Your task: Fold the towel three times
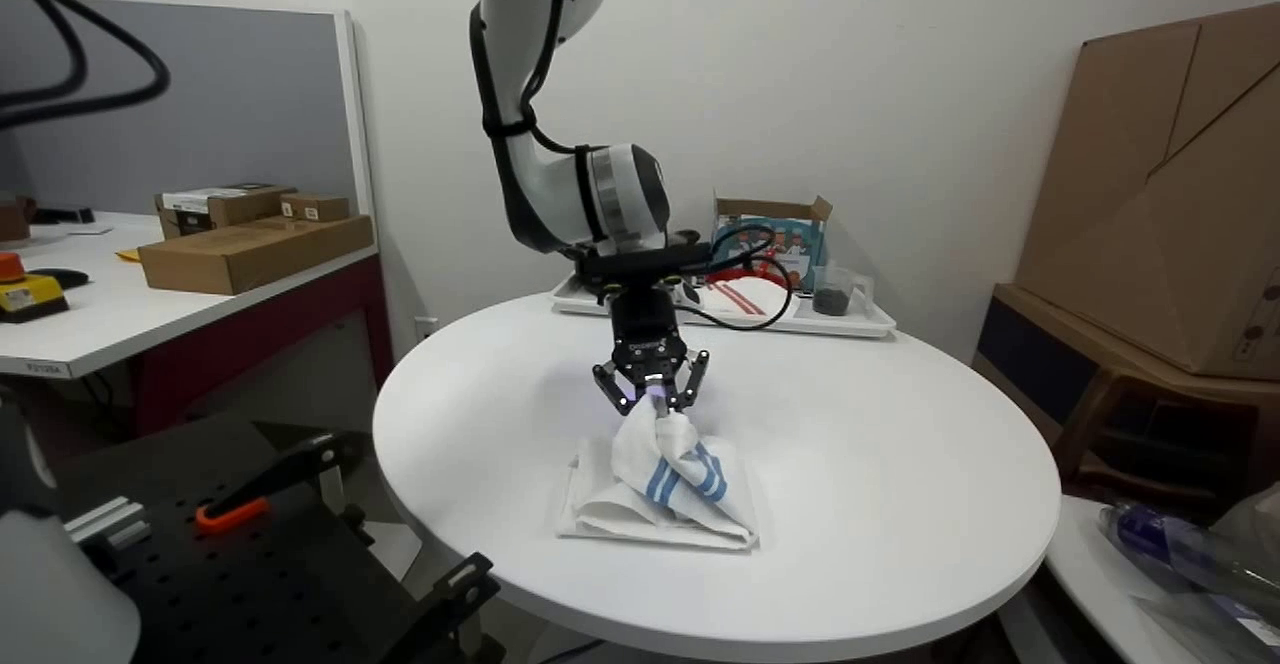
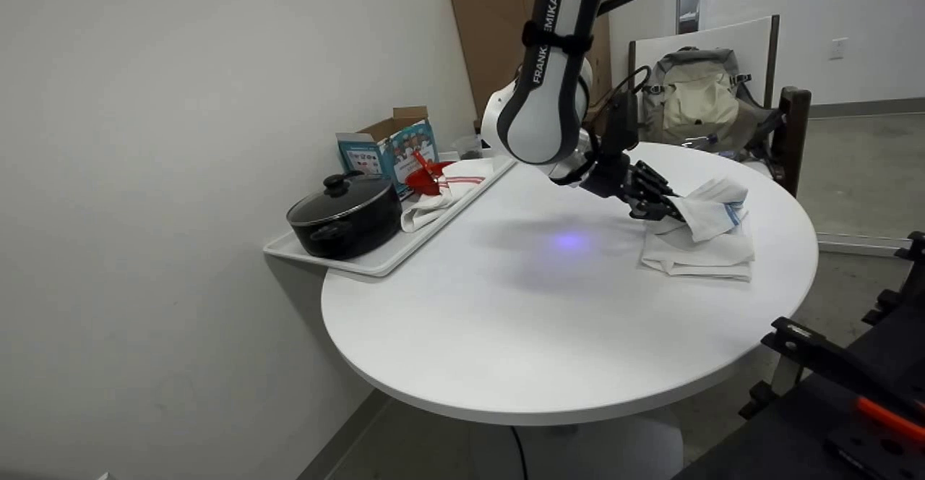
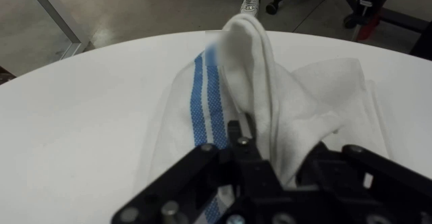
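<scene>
Towel [image 1: 690,519]: on the table [image 1: 900,464], under and just ahead of the fingers [image 3: 248,154], flat layers below, a bunched fold [image 3: 265,85] raised.
Gripper [image 1: 663,406]: narrow, pinching that fold.
Handling: likely light, soft and limp, hard to harm; its layers may slip over one another or fall loose on release.
Hold: probably an edge or corner, gathering only the layers meant to turn; a mid-cloth bunch tends to crumple.
Wrist view: blue stripes [image 3: 198,106] beside the pinch, and a shoe [image 3: 250,1] beyond the table edge, absent from both exterior views.
Pot [image 2: 344,214]: well behind the gripper, clear in an exterior view, outside the wrist view.
</scene>
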Robot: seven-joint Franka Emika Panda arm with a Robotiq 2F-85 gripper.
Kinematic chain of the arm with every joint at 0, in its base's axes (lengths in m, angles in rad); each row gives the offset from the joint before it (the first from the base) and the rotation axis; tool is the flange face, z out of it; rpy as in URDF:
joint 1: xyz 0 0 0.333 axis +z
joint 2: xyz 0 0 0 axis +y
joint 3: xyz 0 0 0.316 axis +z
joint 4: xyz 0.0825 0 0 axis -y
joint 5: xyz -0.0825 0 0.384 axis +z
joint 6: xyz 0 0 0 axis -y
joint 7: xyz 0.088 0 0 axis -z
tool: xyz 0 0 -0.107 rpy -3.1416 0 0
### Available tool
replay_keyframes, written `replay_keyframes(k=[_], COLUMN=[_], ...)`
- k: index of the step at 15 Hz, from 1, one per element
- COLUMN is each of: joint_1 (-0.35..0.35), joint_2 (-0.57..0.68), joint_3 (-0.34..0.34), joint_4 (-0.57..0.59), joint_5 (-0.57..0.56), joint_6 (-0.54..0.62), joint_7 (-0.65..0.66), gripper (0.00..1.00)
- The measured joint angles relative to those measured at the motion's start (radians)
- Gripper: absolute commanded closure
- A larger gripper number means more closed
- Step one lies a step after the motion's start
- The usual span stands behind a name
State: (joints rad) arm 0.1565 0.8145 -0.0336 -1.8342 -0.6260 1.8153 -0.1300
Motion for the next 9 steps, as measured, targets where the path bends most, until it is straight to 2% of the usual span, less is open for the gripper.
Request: replay_keyframes(k=[5,6,9], joint_1=[0.013,0.013,0.009], joint_2=[-0.005,-0.009,-0.036], joint_3=[0.011,0.015,0.029], joint_4=[-0.017,-0.017,-0.026], joint_5=[-0.03,-0.03,-0.021], joint_6=[0.0,0.0,0.003], joint_7=[0.074,0.085,0.106], gripper=[0.05,0.01,0.0])
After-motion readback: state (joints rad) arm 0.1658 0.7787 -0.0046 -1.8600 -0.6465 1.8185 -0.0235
